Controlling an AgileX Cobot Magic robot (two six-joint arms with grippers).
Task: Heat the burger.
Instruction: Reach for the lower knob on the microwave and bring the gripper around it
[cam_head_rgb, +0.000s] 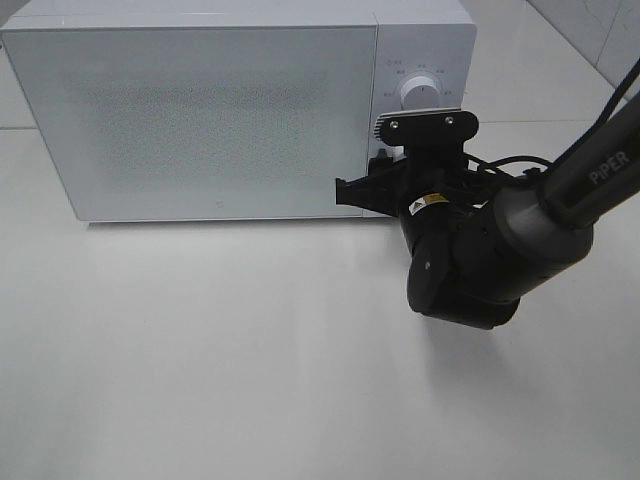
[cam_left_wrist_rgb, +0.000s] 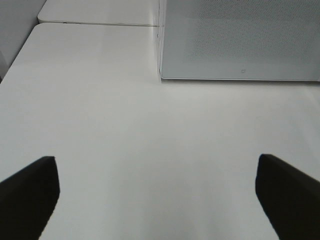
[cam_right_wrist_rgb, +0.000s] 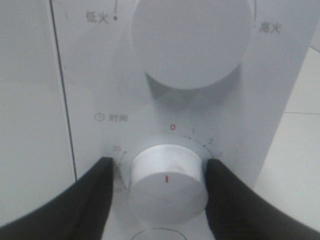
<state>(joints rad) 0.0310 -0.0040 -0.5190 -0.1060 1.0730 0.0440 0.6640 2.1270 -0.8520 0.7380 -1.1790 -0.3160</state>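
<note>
Burger: I am not seeing it in any view, so I cannot tell where it is.

Microwave (cam_head_rgb: 200, 110): white, filling the upper left and centre of the high view. Its door (cam_head_rgb: 190, 120) is sitting shut, and the frosted panel is showing nothing of the inside.

Timer knob (cam_right_wrist_rgb: 167, 182): white with a red mark, on the control strip at the microwave's right end, below the upper knob (cam_right_wrist_rgb: 192, 40).

Right gripper (cam_right_wrist_rgb: 159, 167): I am holding it up against the control strip, right of centre in the high view, with its arm (cam_head_rgb: 560, 200) coming in from the right edge. The jaws are standing apart and straddling the timer knob. One of the black fingers (cam_right_wrist_rgb: 95, 200) is showing a gap to the knob. The other is lying against it, or just beside it.

Left gripper (cam_left_wrist_rgb: 157, 190): jaws are standing wide apart and holding nothing, hanging over bare table (cam_head_rgb: 250, 350) in front of the microwave's left corner. It is outside the high view.
</note>
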